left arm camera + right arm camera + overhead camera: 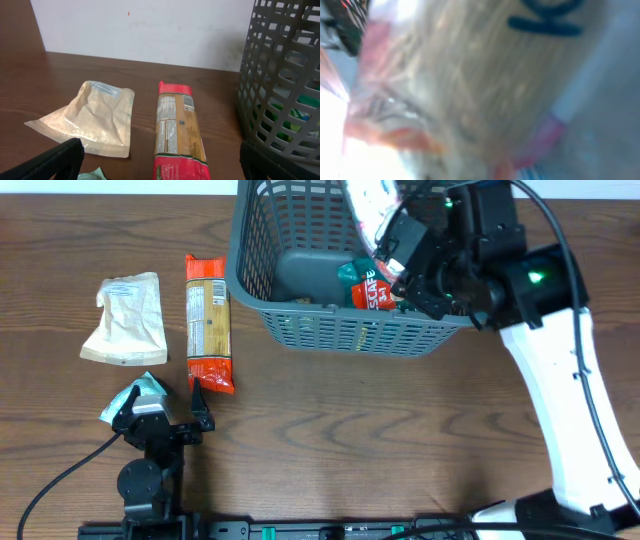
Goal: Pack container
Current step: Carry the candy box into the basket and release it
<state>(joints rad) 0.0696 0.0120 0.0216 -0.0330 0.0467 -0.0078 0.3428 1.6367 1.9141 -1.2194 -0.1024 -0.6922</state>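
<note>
Grey container (pixel 340 332), one, far on the desk (pixel 400 440); three packets beside it: beige pouch (pixel 125 320), red packet (pixel 208 320), teal packet (pixel 148 388); left end effector (pixel 165 400) wide; right end effector (pixel 398 262) over the container, gripping a packet; white wall (pixel 150 30) behind.

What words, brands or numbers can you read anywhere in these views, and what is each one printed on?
"SCAFE", cut off at the left: red and green packet inside the basket.
Dark blue letters on the close-up packet in the right wrist view: blurred and cropped, unreadable.
Label print on the long red packet: too small.
Pale blue label on the beige pouch: too small.
</note>
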